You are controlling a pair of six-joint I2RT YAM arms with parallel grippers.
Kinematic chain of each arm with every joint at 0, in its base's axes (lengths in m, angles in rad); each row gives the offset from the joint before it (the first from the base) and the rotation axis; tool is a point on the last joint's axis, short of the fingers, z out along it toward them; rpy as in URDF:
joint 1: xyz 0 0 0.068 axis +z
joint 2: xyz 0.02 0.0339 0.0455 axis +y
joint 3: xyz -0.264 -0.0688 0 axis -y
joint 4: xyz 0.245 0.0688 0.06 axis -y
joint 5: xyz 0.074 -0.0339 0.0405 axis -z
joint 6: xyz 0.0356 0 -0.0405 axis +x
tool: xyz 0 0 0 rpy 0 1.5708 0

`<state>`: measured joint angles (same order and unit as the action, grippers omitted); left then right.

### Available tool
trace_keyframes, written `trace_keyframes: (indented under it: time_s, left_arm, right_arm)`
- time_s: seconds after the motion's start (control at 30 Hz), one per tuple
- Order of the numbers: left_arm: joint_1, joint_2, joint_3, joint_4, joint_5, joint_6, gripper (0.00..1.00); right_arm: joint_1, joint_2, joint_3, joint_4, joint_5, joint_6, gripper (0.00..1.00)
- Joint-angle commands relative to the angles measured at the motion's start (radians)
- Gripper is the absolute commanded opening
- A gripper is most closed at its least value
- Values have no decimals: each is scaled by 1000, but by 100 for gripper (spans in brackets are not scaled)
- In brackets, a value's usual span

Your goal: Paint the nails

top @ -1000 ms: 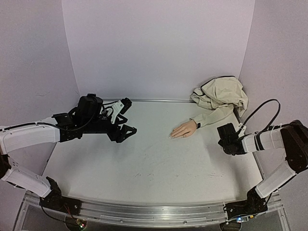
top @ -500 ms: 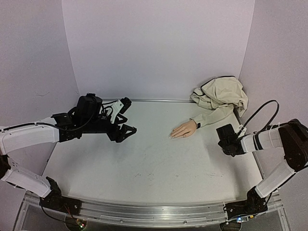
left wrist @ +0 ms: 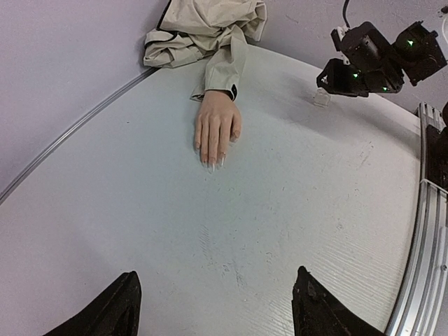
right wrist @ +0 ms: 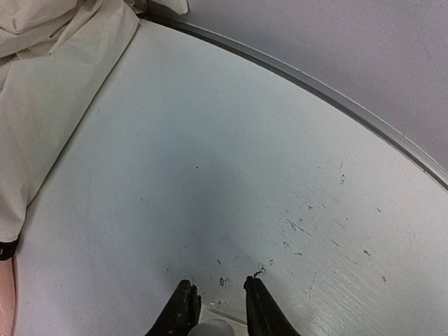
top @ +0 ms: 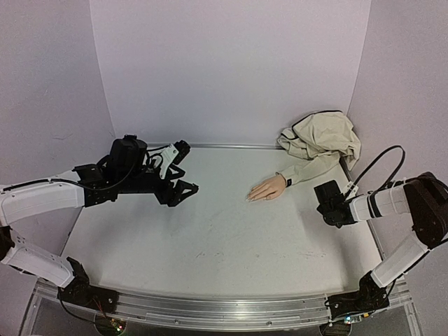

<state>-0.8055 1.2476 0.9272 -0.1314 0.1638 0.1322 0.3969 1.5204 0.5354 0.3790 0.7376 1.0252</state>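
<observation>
The peach mannequin hand (top: 268, 187) lies palm down on the white table, its beige sleeve (top: 308, 168) running back right. In the left wrist view the hand (left wrist: 217, 122) shows its pale nails (left wrist: 213, 162) at the fingertips. My left gripper (top: 187, 170) is open and empty, well left of the hand, its fingertips (left wrist: 115, 311) wide apart. My right gripper (top: 329, 204) is right of the hand, low over the table. Its narrow jaws (right wrist: 220, 308) hold a small whitish bottle (left wrist: 322, 98), whose grey cap (right wrist: 213, 327) sits between the fingers.
A crumpled beige jacket (top: 322, 136) lies in the back right corner. Lilac walls enclose the table on three sides. A metal rail (top: 210, 308) runs along the near edge. The dark wrist band (right wrist: 7, 248) shows at the right wrist view's left edge.
My right gripper has shifted slightly to the left. The left arm has barely moved. The hand has not moved.
</observation>
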Motion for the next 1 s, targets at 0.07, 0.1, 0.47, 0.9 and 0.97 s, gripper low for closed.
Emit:
trace_keyframes:
  time_s: [0.07,0.1,0.47,0.9,0.97]
  left_arm:
    - [5,-34,25,27,10,14,75]
    - [5,-34,25,27,9,14,75]
    - [45,-51,18,41,-72,-48,78]
    - [437,-296,-3,59,-344,-193,91]
    - [448,-332,-3,59,-384,-174,95]
  right_arm:
    - [-5,-10,26,-31,30,-22,36]
    - [-5,-15,26,-31,26,-27,37]
    - [-5,-249,27,-28,-42,-254,68]
    - [-5,-696,77,6,-416,-803,98]
    - [-5,-745,108,-10,-425,-833,98]
